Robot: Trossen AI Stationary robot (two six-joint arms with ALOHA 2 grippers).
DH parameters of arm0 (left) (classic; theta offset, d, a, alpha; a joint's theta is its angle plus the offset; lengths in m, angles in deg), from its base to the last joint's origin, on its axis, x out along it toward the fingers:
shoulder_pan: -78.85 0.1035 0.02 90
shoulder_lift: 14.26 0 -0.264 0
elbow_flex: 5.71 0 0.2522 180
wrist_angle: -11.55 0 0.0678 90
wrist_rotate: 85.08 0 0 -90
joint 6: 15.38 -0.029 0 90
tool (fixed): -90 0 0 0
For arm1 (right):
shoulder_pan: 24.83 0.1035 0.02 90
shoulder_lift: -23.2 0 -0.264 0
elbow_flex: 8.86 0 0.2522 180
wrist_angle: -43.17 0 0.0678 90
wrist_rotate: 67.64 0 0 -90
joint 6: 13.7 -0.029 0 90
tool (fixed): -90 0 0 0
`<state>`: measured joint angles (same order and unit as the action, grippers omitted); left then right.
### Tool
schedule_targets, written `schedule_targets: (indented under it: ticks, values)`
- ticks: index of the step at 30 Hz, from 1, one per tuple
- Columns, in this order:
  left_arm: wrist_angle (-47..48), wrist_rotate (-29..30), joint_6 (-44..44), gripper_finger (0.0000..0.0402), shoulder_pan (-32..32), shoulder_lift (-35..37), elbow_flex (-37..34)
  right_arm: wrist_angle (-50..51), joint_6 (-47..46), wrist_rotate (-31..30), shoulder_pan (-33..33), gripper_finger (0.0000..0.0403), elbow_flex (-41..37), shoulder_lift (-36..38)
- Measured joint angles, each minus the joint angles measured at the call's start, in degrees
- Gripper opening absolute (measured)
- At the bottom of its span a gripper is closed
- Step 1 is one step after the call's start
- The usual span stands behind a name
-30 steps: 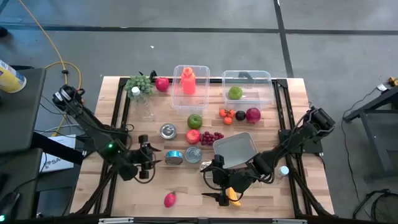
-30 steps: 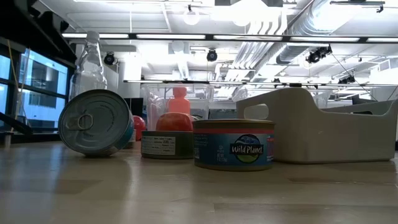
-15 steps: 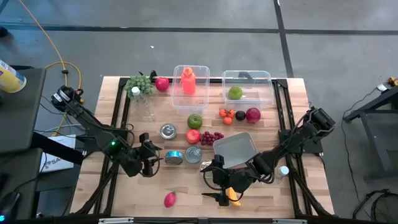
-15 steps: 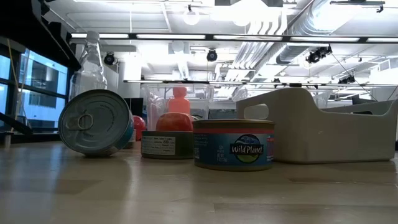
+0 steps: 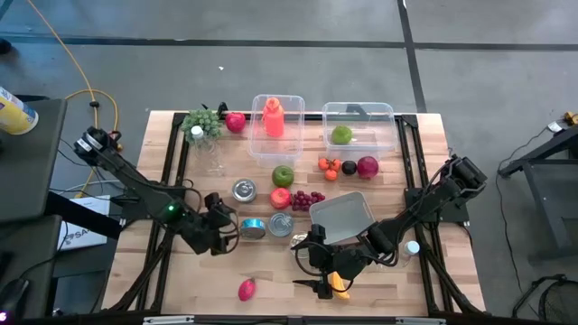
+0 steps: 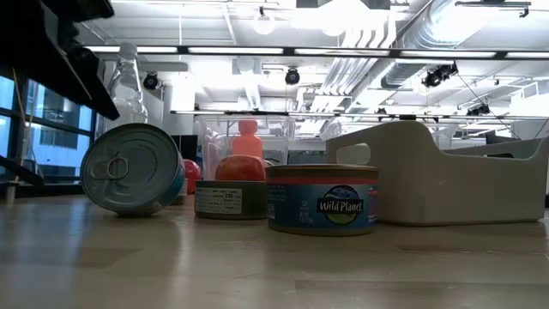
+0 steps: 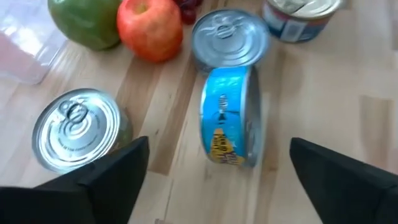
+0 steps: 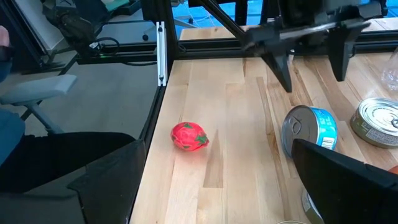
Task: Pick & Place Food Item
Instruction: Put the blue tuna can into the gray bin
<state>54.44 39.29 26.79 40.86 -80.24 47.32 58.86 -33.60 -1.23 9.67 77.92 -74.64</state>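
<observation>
**Left gripper spread over the tipped blue can**

We see the left gripper low over the wooden table, its two dark fingers spread wide apart. Between them, in the left wrist view, lies the blue can on its side, touching neither finger. In the high view this blue can sits just right of the gripper, left of the middle of the table. Just beyond it stands an upright silver can, and a second silver can stands to one side, close to the gripper. A red apple and a green apple lie farther off.

The right gripper rests at the near edge, right of centre, its fingers also wide open and holding nothing. An orange item lies just beside it; we cannot tell what it is. A grey tray sits just behind that arm. A red dragon fruit lies alone near the front edge, well apart from both grippers.

At the far side, a clear bin holds a green fruit.
</observation>
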Motion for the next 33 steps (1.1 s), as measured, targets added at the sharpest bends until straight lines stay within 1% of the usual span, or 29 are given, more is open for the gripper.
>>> schedule_targets:
  ticks: [3,10,16,23,29,33]
  values:
    - [-0.2,0.3,-0.3,0.0397,1.2,-1.7,0.0,0.0,0.0,0.0,0.0,0.0394,0.0,0.0]
    - [-3.4,1.1,-0.3,0.0395,4.1,-3.4,0.0,0.0,0.0,0.0,0.0,0.0394,0.0,0.0]
    - [-8.3,-2.8,-0.4,0.0395,4.2,-4.9,0.0,0.0,0.0,0.0,0.0,0.0394,0.0,0.0]
    - [-10.1,-2.8,-7.5,0.0395,4.3,-7.3,0.0,0.1,0.0,0.0,0.0,0.0394,0.0,0.0]
    - [-12.7,-3.3,-8.1,0.0394,5.0,-10.4,0.0,0.2,0.0,0.0,0.0,0.0394,0.0,0.0]
    - [-13.7,-5.5,-8.3,0.0394,6.4,-12.3,0.0,0.1,0.2,0.0,0.0,0.0394,0.0,0.0]
